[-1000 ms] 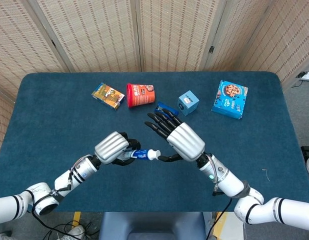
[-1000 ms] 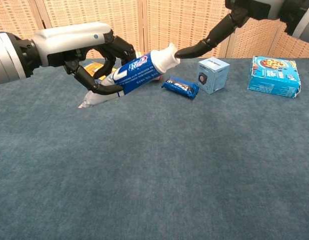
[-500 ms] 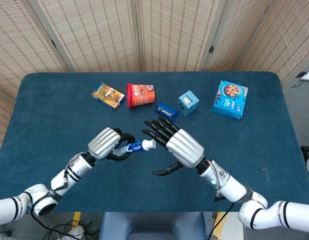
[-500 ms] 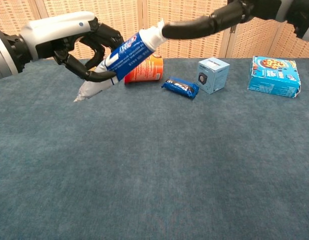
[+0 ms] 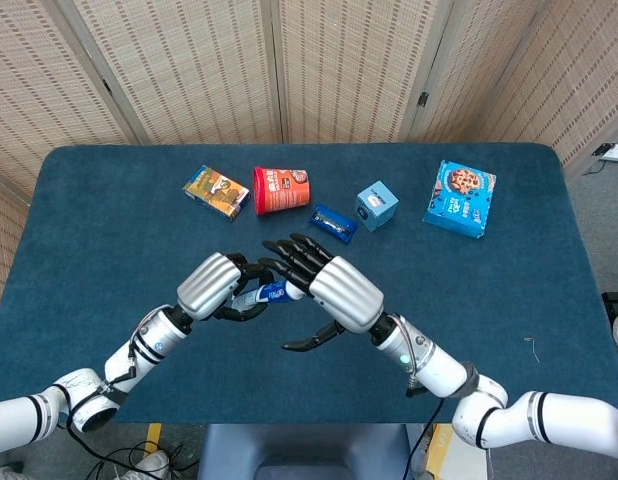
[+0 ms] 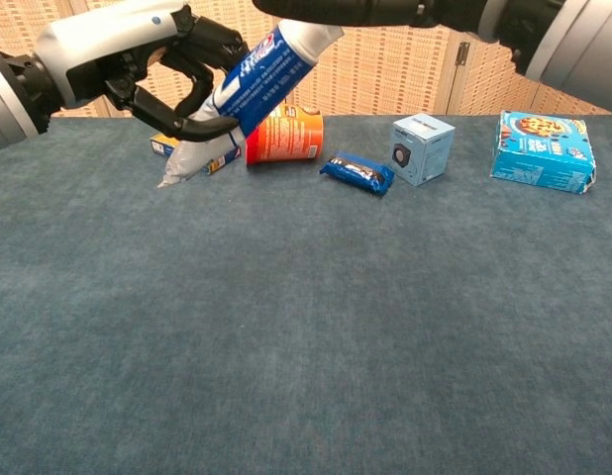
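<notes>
Woven screens stand behind a blue table (image 5: 109,220) that fills most of the head view. Largest on it is a cookie box (image 5: 459,198) at about 2 o'clock from the table's middle, well apart from the hands. A red tub (image 5: 280,190) lies on its side at 12 o'clock, a yellow box (image 5: 216,191) just beside it at 11, a small blue cube (image 5: 376,206) at 1, and a dark blue snack bar (image 5: 332,223) between tub and cube.

Both hands meet above the near middle of the table. Left hand (image 5: 219,285) wraps its fingers around a toothpaste tube (image 6: 245,94), lifted clear of the cloth. In the chest view the tube's long axis runs on a slant, crimped tail low at 7 o'clock and white cap high at 1 o'clock, so the cap end points toward the other hand. Right hand (image 5: 334,292) lies just at 3 o'clock of the left, fingers spread and stretched toward 10 o'clock over the cap, thumb hanging apart below; it grasps nothing. Whether its fingers touch the cap I cannot tell, since they cover it from above and pass out of the chest view's top edge
</notes>
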Available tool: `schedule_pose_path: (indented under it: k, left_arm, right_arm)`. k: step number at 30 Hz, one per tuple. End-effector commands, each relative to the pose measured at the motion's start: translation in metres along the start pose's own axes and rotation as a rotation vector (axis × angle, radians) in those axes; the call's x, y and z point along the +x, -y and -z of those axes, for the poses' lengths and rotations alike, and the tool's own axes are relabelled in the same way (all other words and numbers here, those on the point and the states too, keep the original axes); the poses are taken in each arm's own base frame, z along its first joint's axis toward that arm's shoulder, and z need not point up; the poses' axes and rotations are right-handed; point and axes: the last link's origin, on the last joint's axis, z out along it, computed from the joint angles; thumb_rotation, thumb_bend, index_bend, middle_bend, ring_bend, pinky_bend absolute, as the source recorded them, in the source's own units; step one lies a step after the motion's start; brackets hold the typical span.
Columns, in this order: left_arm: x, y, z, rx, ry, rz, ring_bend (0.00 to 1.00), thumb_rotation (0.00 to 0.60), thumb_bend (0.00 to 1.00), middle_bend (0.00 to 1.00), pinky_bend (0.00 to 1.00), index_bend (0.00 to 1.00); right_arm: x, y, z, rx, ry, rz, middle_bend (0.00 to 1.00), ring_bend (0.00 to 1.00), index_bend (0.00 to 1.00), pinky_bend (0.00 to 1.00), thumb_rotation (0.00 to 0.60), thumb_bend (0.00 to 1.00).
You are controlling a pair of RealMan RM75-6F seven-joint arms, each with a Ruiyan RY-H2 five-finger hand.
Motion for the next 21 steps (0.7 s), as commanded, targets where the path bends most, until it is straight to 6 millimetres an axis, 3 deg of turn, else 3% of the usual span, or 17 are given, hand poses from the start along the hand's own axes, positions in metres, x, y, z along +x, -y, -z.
schedule_pose_path:
  k: [1,21]
  left_arm:
    - [0.000,0.000,-0.001,-0.002,0.000,-0.002,0.77,0.600,0.60,0.87,0.53,0.79]
    - [0.003,-0.003,-0.002,-0.025,-0.015,0.002,0.77,0.600,0.60,0.87,0.52,0.80]
  right_arm:
    - [-0.002,0.001,-0.005,0.006,0.000,-0.006,0.00,0.00,0.00,0.00,0.140,0.07]
    - [-0.009,0.000,-0.018,0.015,0.004,-0.009,0.00,0.00,0.00,0.00,0.132,0.07]
